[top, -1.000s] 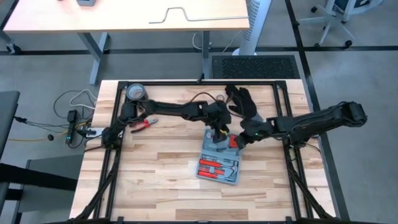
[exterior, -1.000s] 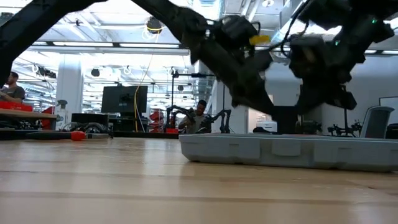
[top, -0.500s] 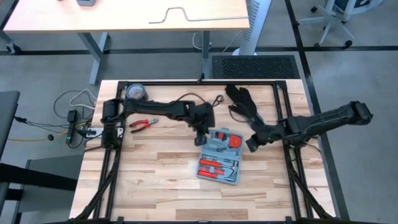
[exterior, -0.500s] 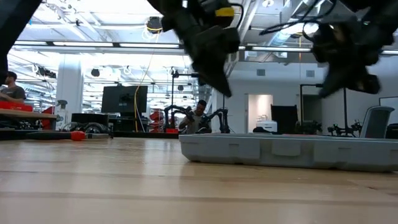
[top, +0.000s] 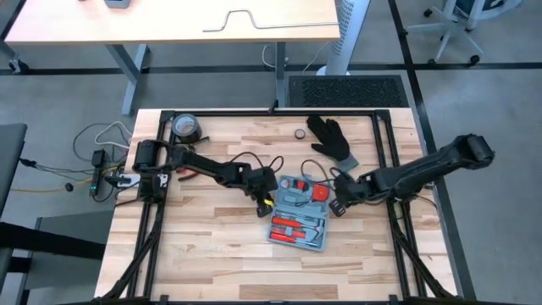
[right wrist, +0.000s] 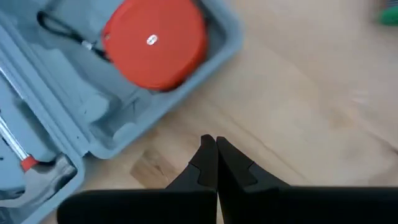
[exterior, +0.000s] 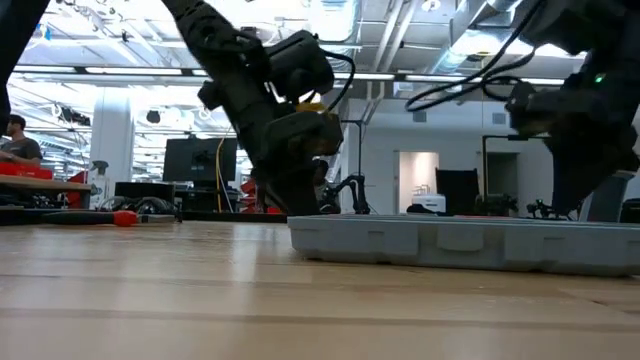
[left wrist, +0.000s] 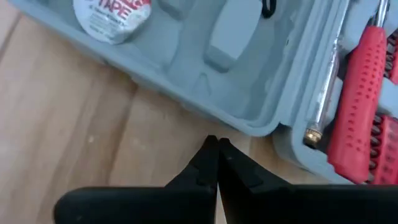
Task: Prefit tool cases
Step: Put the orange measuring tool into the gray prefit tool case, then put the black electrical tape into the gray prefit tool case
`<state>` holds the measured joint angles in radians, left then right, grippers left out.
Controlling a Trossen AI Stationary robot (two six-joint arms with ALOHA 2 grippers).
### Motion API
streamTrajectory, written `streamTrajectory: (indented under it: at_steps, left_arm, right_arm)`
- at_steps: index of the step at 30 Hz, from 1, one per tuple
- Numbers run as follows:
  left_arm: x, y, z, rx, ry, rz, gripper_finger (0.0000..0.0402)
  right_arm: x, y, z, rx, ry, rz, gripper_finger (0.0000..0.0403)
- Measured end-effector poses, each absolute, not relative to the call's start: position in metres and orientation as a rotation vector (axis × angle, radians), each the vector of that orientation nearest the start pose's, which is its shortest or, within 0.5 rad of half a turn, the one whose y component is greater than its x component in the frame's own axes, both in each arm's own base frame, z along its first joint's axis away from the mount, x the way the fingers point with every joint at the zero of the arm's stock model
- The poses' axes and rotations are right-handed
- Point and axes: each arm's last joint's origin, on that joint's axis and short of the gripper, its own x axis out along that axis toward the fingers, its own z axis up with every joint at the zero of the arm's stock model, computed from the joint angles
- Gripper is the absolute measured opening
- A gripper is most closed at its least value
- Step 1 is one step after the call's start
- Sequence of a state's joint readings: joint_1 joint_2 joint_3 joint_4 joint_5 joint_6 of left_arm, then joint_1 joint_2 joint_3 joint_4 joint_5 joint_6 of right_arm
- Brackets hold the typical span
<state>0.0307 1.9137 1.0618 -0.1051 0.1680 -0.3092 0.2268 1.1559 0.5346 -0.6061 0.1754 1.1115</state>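
The blue-grey tool case [top: 298, 213] lies open and flat on the wooden table, with red-handled tools [top: 296, 227] in its near half. Its far half holds a red round tool [right wrist: 155, 43] and a small white tape roll [left wrist: 112, 15]. My left gripper [left wrist: 214, 144] is shut and low over the wood, just off the case's left edge [left wrist: 242, 124]; a strip of bare wood shows between them. My right gripper [right wrist: 210, 143] is shut and low over the wood, off the case's right edge. In the high view they flank the case, the left gripper [top: 264, 202] and the right gripper [top: 336, 206].
A black glove [top: 332, 140] lies at the far right of the table and a small dark ring [top: 299, 134] beside it. A tape roll [top: 185, 127] sits at the far left corner. Red-handled pliers [top: 182, 174] lie partly under the left arm. A black frame rims the table.
My left gripper has left its place above the case's far half, swung toward the table's left edge and come down beside the case's left edge. My right gripper has drawn back off the case toward the right, risen, then come down beside its right edge. The case has stayed put.
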Motion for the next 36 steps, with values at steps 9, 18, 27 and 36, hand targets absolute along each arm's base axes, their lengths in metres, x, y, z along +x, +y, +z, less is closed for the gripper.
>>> streamTrajectory:
  at_steps: [9, 18, 27, 36]
  left_arm:
    - [0.366, -0.019, 0.125, -0.448, 1.000, 0.032, 0.0000]
    - [0.349, -0.032, 0.132, -0.430, 1.135, -0.018, 0.0000]
    - [0.331, -0.033, 0.144, -0.403, 1.253, 0.023, 0.0000]
    - [0.316, -0.017, 0.193, -0.255, 1.099, 0.136, 0.0000]
  right_arm:
    - [0.218, 0.047, 0.130, 0.782, 1.048, -0.441, 0.0000]
    - [0.239, 0.036, 0.136, 0.764, 0.976, -0.375, 0.0000]
    - [0.233, 0.026, 0.145, 0.753, 0.979, -0.397, 0.0000]
    - [0.208, 0.032, 0.191, 0.758, 0.776, -0.424, 0.0004]
